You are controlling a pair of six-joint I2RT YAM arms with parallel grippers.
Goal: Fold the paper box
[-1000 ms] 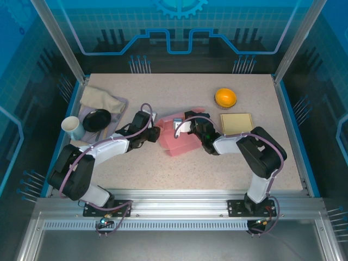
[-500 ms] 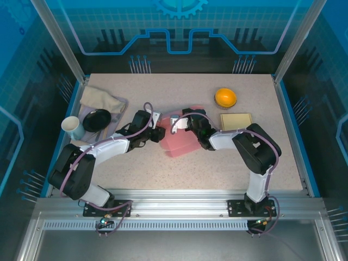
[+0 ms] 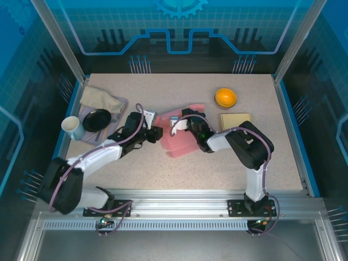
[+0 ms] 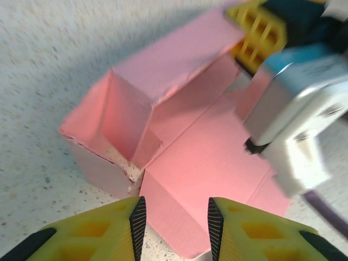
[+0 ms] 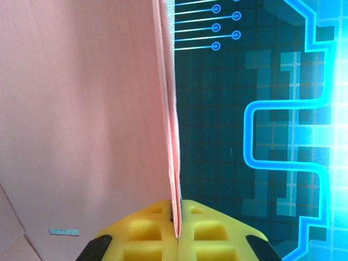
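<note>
The pink paper box (image 3: 182, 142) lies half folded in the middle of the table. In the left wrist view its far-left corner (image 4: 122, 128) stands up as two walls, while the middle panel lies flat. My left gripper (image 4: 176, 220) is open at the box's left side (image 3: 157, 134), its fingertips hovering over a flat flap (image 4: 179, 209) without pinching it. My right gripper (image 5: 176, 217) is shut on the thin edge of a raised pink panel (image 5: 81, 109). From above, that gripper (image 3: 184, 123) is at the box's back edge. Its yellow fingers (image 4: 260, 33) also appear in the left wrist view.
An orange bowl (image 3: 225, 97) and a tan square pad (image 3: 236, 123) sit to the right of the box. At the left are a white cup (image 3: 72, 126), a black bowl (image 3: 97, 119) and a beige cloth (image 3: 100, 99) on a tray.
The right gripper still holds the pink panel, almost where it was. The left arm has stretched out higher, with its gripper still at the box's left side.
</note>
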